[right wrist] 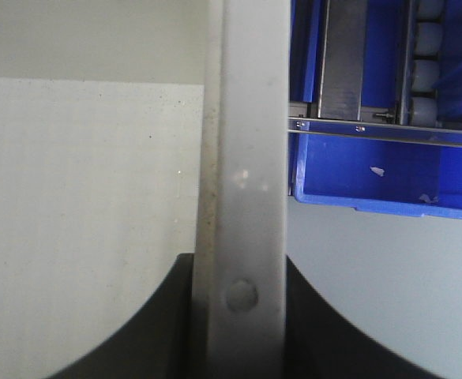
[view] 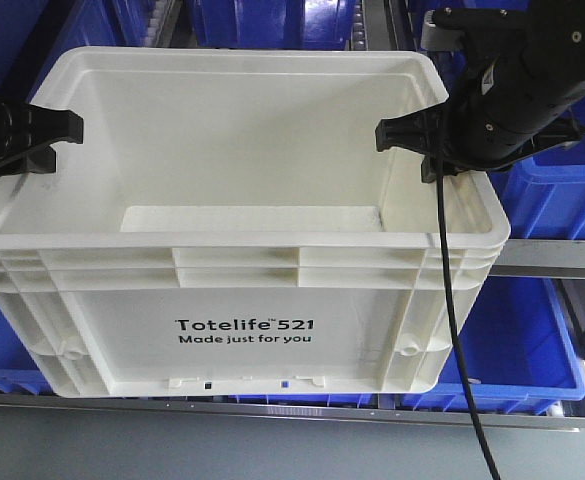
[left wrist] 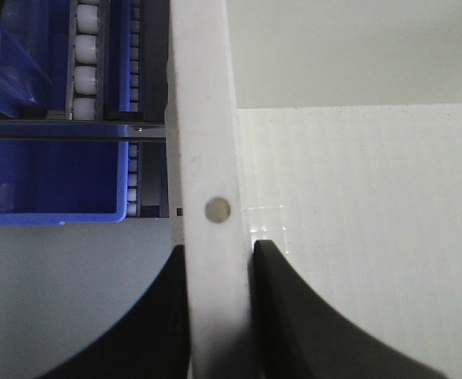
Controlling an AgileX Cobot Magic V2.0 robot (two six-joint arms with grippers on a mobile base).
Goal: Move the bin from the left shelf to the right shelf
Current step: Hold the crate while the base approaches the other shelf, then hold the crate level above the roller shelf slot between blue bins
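Observation:
The bin (view: 242, 300), a large white tote printed "Totelife 521 Made just for you", fills the middle of the front view and is empty. My left gripper (view: 57, 140) clamps its left rim, and in the left wrist view the white rim (left wrist: 207, 158) runs up between the black fingers (left wrist: 294, 316) of the left gripper (left wrist: 219, 253). My right gripper (view: 412, 135) is shut on the right rim. In the right wrist view that rim (right wrist: 242, 158) passes between the jaws of the right gripper (right wrist: 238, 264).
Blue plastic bins (view: 542, 190) sit on shelves behind and below the bin, and one more blue bin (right wrist: 388, 174) shows past the right rim. A metal shelf rail (view: 552, 258) crosses at right. Roller tracks (left wrist: 84, 55) run at the back left. A black cable (view: 452, 300) hangs over the bin's right side.

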